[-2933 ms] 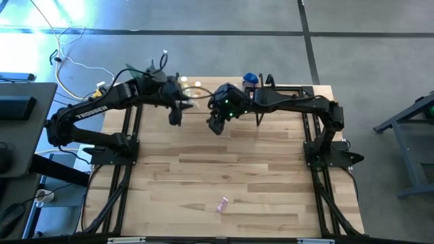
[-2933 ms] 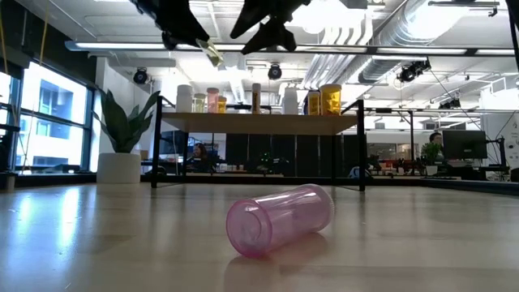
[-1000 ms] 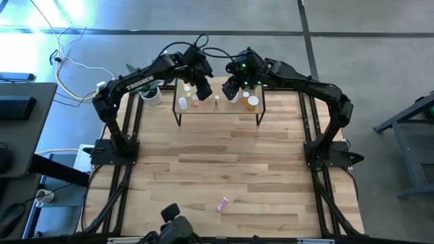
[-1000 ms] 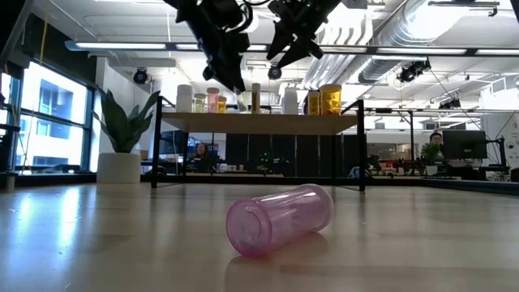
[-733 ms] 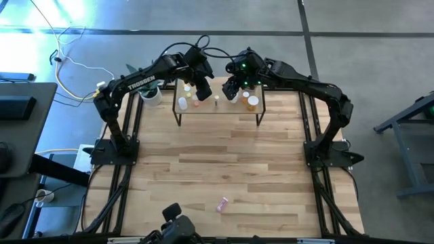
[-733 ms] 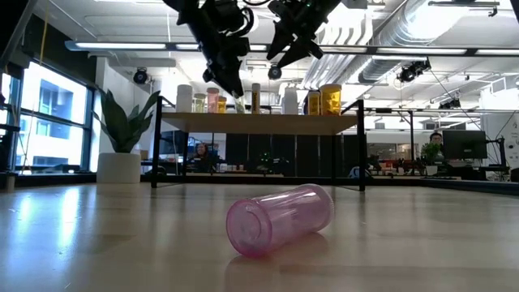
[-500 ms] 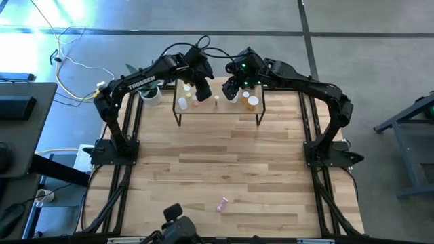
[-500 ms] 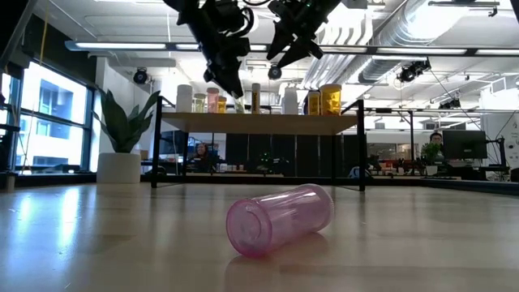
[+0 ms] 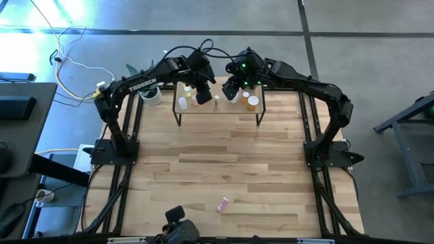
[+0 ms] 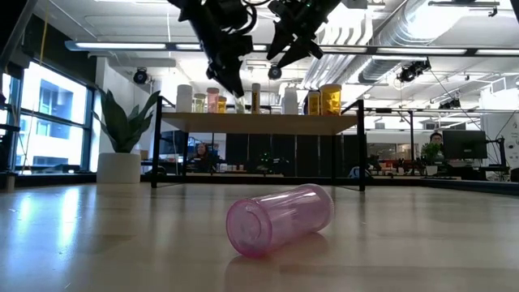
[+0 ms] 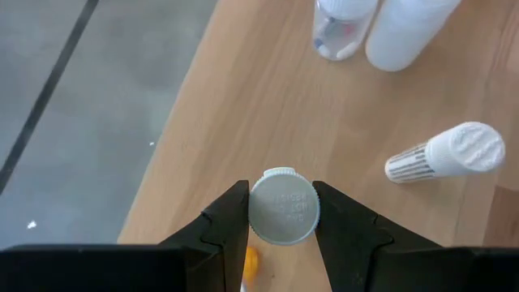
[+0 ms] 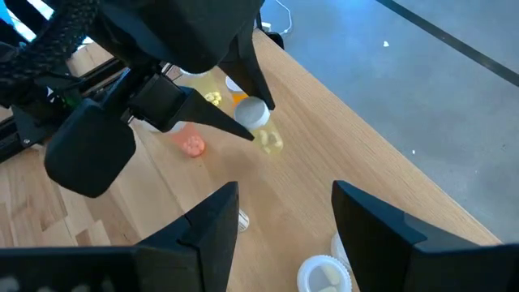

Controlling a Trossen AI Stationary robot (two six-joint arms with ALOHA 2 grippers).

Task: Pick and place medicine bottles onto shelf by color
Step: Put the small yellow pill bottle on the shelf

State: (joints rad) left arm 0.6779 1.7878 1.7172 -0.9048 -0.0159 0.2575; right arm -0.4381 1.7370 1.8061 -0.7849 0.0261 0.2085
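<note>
We have the left hand (image 11: 280,212) over the shelf (image 9: 224,110), and its two fingers are closed on the white cap of a small yellowish bottle (image 12: 261,122), which hangs just above the board near the other bottles. The step, as we judge it, is to put this bottle down beside the ones of the same colour. To do it well, we should lower it straight until its base sits flat on the wood, and only then open the fingers, because the bottle is narrow and may tip easily. There is a white bottle (image 11: 444,153) standing upright nearby, so we must keep clear of it. The right hand (image 12: 280,215) waits above the same shelf with its fingers apart and holds nothing. One pink bottle (image 10: 280,218) lies on its side on the surface (image 9: 271,176), well apart from the shelf.
</note>
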